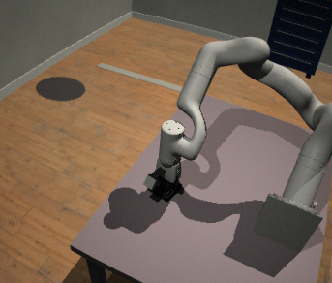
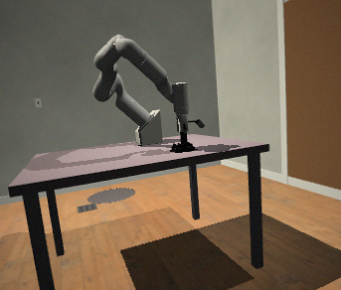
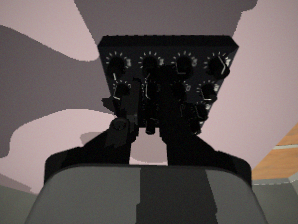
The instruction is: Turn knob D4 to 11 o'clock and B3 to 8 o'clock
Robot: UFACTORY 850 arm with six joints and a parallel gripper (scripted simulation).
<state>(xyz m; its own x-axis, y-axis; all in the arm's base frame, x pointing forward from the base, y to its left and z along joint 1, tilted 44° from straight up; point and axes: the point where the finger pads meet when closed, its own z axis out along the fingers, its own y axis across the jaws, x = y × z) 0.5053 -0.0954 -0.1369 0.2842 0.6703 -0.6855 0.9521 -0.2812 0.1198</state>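
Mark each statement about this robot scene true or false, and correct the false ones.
1. The knob box stands on the table. True.
2. The gripper hangs high above the box, far from any knob. False: it is down among the knobs.
3. The arm's base sits at the same table edge as the box. False: the box sits near the opposite side.
4. A dark blue cabinet stands on the floor beyond the table. True.
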